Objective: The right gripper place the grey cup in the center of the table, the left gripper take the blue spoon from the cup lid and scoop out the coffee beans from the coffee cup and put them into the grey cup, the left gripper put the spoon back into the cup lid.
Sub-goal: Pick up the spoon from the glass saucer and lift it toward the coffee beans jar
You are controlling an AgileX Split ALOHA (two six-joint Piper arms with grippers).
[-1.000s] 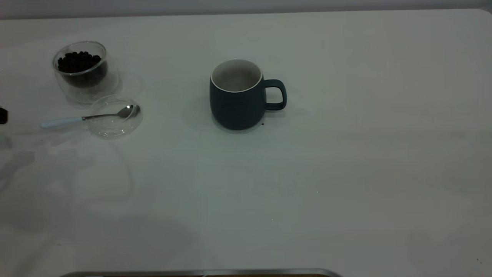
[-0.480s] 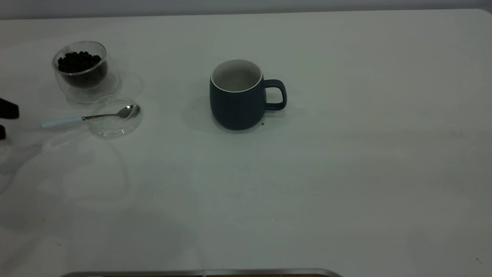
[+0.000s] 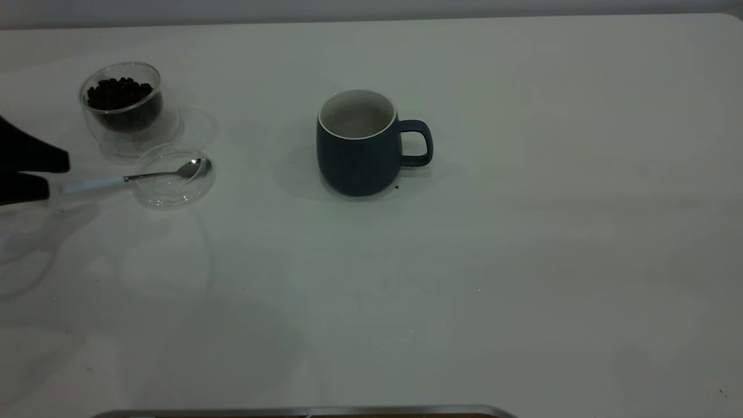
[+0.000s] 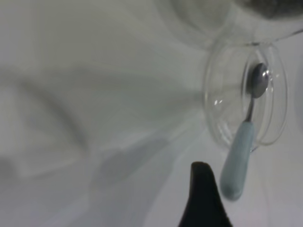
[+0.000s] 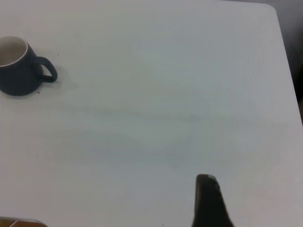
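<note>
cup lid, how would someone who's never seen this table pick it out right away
On the white table, look to the left end, away from the grey cup in the middle. In front of the coffee cup holding coffee beans lies the cup lid: flat, shallow, clear glass, and the only piece with the blue spoon resting in it.

L pincer (image 3: 49,177) jaws apart, low | R pincer (image 5: 208,198) high, idle
</note>
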